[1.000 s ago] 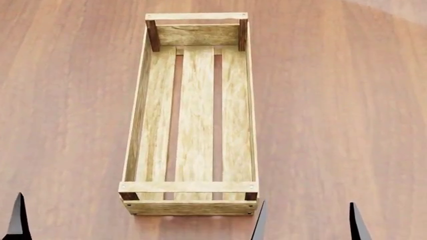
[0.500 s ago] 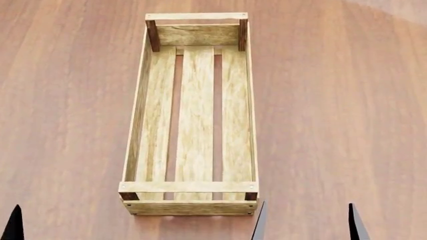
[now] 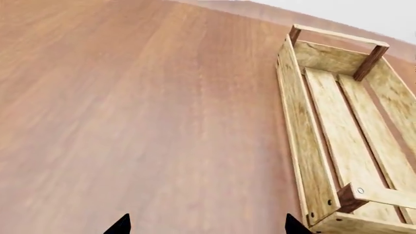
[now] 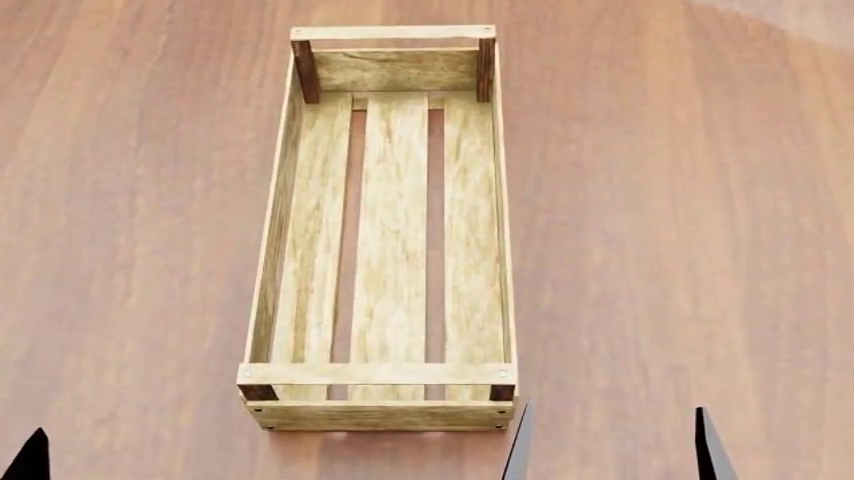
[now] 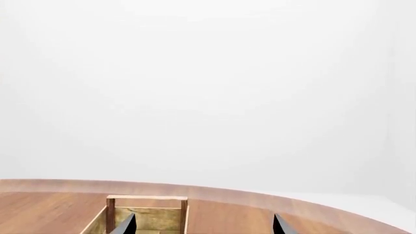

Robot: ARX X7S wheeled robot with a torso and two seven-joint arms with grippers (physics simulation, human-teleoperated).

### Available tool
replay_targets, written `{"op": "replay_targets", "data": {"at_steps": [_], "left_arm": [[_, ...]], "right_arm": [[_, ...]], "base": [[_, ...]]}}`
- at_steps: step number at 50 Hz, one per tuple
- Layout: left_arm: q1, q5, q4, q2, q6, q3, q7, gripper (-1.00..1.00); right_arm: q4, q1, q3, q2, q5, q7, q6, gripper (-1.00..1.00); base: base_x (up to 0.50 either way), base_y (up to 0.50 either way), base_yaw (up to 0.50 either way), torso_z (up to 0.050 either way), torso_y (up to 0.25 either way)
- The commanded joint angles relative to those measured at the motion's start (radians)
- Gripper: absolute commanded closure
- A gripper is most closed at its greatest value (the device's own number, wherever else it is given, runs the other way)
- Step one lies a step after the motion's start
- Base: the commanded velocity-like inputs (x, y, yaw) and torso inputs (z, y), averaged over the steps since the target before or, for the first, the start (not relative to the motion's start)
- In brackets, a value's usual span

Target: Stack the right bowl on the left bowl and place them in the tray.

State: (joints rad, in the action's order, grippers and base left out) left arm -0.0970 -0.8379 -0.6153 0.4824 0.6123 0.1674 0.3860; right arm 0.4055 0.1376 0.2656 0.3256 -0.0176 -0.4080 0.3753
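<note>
Since the earlier frame your left hand (image 4: pixel 30 458) has dropped lower; only one fingertip shows, though its wrist view shows both tips set wide apart. Your right hand (image 4: pixel 611 445) holds its fingers spread, empty, just beside the tray (image 4: pixel 387 385). That crate sits lengthwise on the surface (image 4: pixel 667 200), judged rigid and light. No bowls are visible; take them by the rim.
</note>
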Motion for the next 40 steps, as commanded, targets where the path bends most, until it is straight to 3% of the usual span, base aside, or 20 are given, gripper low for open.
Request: {"op": "replay_targets", "data": {"at_steps": [1,17,40], "left_arm": [[-0.003,-0.114,-0.017,-0.016,0.063,0.058,0.014,-1.0],[-0.022,-0.249,-0.031,-0.028,0.104,0.103,0.077,-1.0],[-0.059,-0.265,0.016,-0.055,0.121,0.078,0.102,-1.0]], "right_arm": [[0.005,0.0,-0.02,-0.016,0.022,0.015,-0.004,-1.0],[0.004,0.0,-0.018,-0.011,0.023,0.008,-0.004,-1.0],[0.013,0.0,-0.014,-0.001,0.018,0.0,-0.013,-1.0]], "base": [[0.0,0.0,0.0,0.0,0.0],[0.0,0.0,0.0,0.0,0.0],[0.0,0.0,0.0,0.0,0.0]]}}
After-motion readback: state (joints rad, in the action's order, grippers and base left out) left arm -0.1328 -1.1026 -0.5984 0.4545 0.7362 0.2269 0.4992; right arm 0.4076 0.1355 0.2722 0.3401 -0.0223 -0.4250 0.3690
